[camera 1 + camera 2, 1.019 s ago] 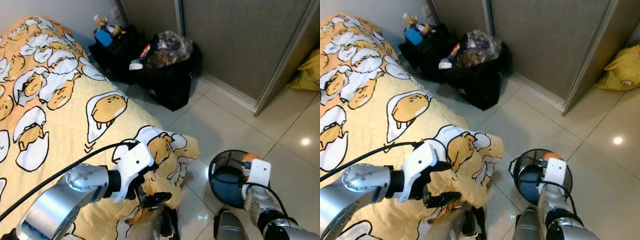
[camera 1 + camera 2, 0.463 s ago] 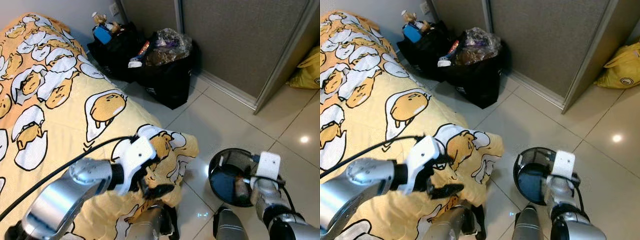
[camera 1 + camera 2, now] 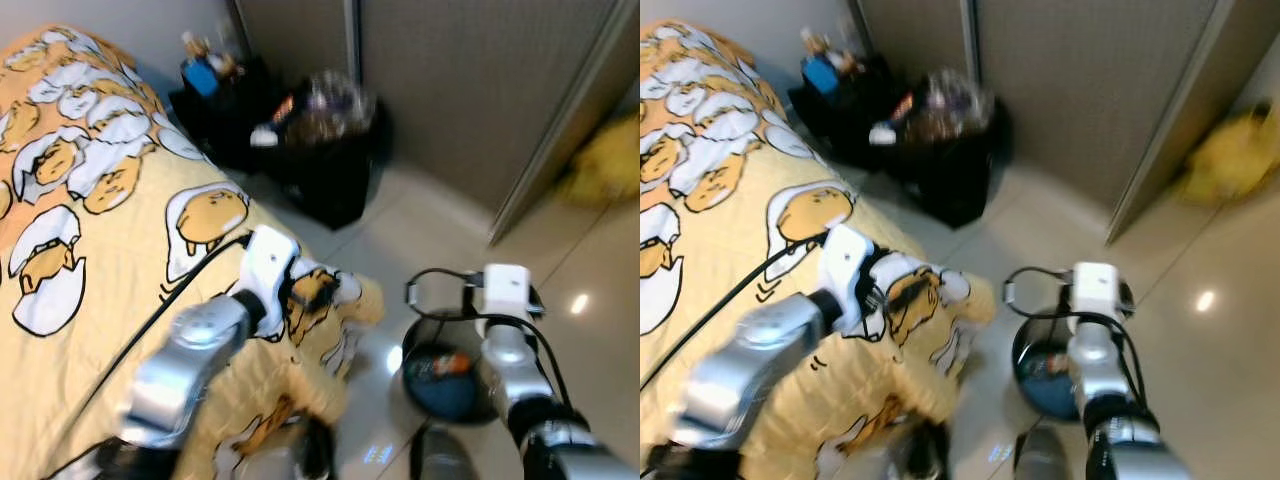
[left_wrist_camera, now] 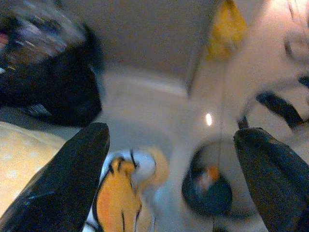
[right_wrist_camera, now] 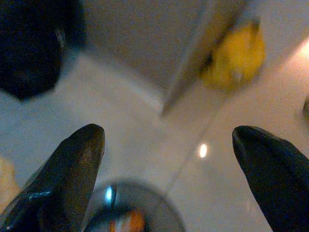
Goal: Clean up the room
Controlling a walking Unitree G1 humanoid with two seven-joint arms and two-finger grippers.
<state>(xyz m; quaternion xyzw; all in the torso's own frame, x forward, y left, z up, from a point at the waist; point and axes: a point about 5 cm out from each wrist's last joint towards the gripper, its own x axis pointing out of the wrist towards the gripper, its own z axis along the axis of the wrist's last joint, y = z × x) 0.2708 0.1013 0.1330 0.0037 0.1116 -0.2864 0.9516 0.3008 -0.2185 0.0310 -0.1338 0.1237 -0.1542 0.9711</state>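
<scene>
Gaping claws [image 4: 169, 183] [image 5: 169, 179] over glossy tiled floor [image 3: 440, 235], yellow egg-print bedspread [image 3: 90, 250] beside wire bin [image 3: 445, 370].

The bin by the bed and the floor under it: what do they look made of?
The bin looks like dark wire mesh, with a thin rim hoop, though blur leaves that open. The floor looks like glossy pale tile: it mirrors a lamp spot, with faint grout lines.
</scene>
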